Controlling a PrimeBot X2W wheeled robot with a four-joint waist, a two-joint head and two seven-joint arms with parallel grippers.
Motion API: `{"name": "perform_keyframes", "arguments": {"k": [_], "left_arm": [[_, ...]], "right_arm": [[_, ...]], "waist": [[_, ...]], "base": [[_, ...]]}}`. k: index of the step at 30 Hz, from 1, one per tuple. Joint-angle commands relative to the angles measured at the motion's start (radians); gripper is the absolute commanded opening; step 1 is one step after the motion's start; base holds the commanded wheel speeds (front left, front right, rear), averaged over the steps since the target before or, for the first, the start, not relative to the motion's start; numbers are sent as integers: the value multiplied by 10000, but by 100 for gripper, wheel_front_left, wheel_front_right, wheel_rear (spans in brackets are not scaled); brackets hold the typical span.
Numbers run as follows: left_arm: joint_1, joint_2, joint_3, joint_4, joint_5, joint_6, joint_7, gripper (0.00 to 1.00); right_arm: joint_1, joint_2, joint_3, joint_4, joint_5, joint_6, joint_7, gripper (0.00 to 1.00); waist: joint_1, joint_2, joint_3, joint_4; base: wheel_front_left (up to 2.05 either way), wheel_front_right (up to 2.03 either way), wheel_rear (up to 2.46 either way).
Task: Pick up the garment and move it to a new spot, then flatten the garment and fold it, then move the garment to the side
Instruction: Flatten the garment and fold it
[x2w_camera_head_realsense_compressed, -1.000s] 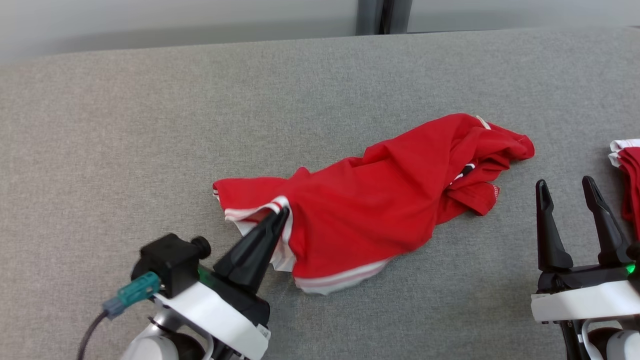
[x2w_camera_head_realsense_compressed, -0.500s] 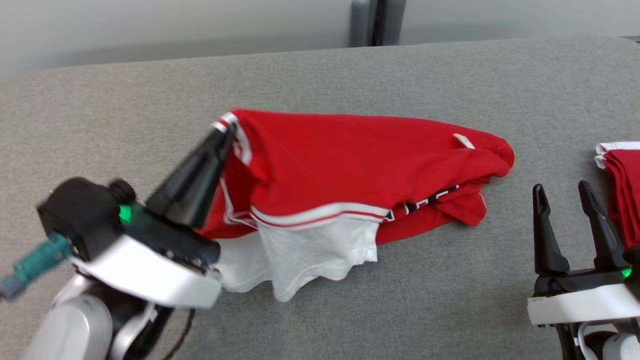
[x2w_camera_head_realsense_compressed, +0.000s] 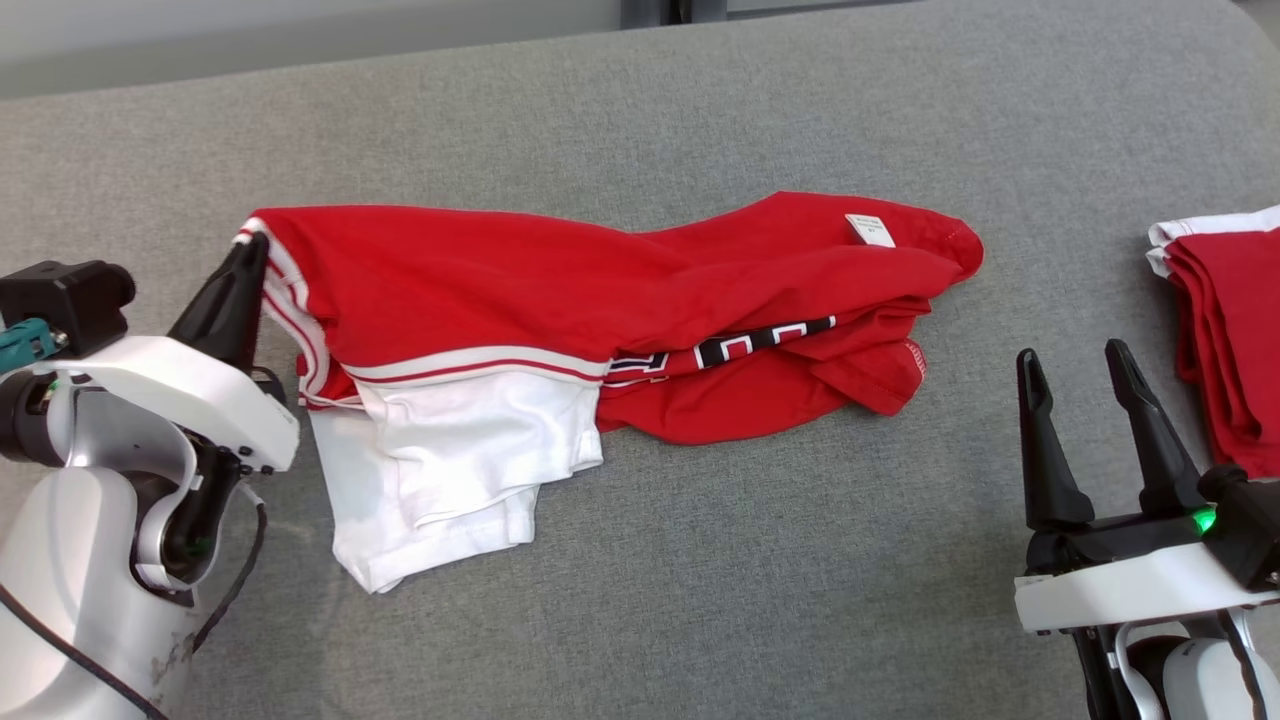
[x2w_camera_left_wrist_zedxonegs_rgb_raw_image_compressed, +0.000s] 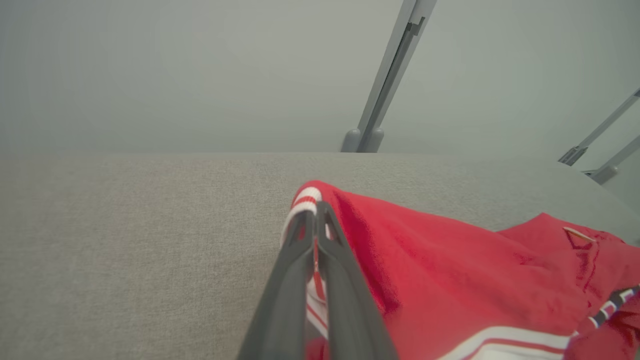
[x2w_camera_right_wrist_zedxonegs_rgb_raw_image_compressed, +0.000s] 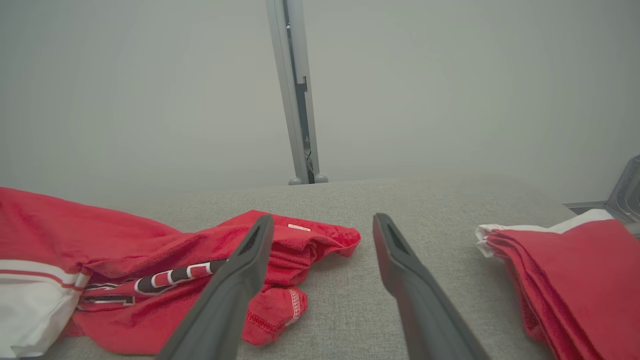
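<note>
Left fingers (x2w_camera_head_realsense_compressed: 225, 305): pressed together, pinching the white-and-red striped edge at the left end of the garment (x2w_camera_head_realsense_compressed: 480, 280). Seen from the left wrist, a sliver of red cloth shows between the two tips.

Right fingers (x2w_camera_head_realsense_compressed: 1040, 440): spread wide and holding nothing. They point upward off the garment's lower right and stand apart from it.

The garment lies stretched lengthwise on the grey worktop (x2w_camera_head_realsense_compressed: 700, 600), red side uppermost, creased and bunched at its right end. A white panel (x2w_camera_head_realsense_compressed: 450, 450) spills from its lower left edge and lies flat on the worktop. Black lettering (x2w_camera_head_realsense_compressed: 760, 345) runs along a fold right of the garment's centre. A white label (x2w_camera_head_realsense_compressed: 870, 230) sits near its upper right edge.

Beyond the garment's right end, well apart from it, a folded stack (x2w_camera_head_realsense_compressed: 1225, 320) of red and white cloth rests on the worktop.
</note>
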Motion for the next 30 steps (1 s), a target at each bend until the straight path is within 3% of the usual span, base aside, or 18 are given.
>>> {"name": "perform_keyframes", "arguments": {"k": [1, 2, 3, 4, 7, 10, 16, 30], "left_arm": [[-222, 57, 76, 253, 2, -26, -130, 0], [-338, -23, 116, 578, -60, -68, -320, 0], [-443, -68, 132, 925, -66, -90, -461, 26], [-528, -97, 149, 1190, -1, -77, -664, 98], [-669, -237, 211, 1788, 95, -39, -1339, 100], [-472, -485, 430, 2001, 298, 390, -2407, 100], [343, -801, 575, 1037, 703, 1010, -3762, 100], [3494, -1047, -17, -2828, 2190, 2201, -4157, 100]], "right_arm": [[-97, -1, -2, 46, 58, 1, -72, 100], [-129, -3, 26, 65, 74, 1, -78, 100], [-158, -9, 44, 88, 83, 1, -97, 100], [-176, -22, 41, 114, 77, 1, -121, 100], [-216, -45, -22, 158, 59, 1, -132, 100], [-207, -61, -110, 163, -20, 1, -102, 100], [-155, -121, -214, 90, -123, 1, -40, 100], [206, -233, -228, 91, -392, 1, 167, 100]], "waist": [[0, 0, 101, -61], [0, 0, 142, -77], [0, 0, 168, -84], [0, 0, 193, -78], [0, 0, 229, -33], [0, 0, 158, 97], [0, 0, -126, 333], [0, 0, -1023, 740]], "base": [[0, 0, 0], [0, 0, 0], [0, 0, 0], [0, 0, 0], [0, 0, 0], [0, 0, 0], [0, 0, 0], [0, 0, 0]]}}
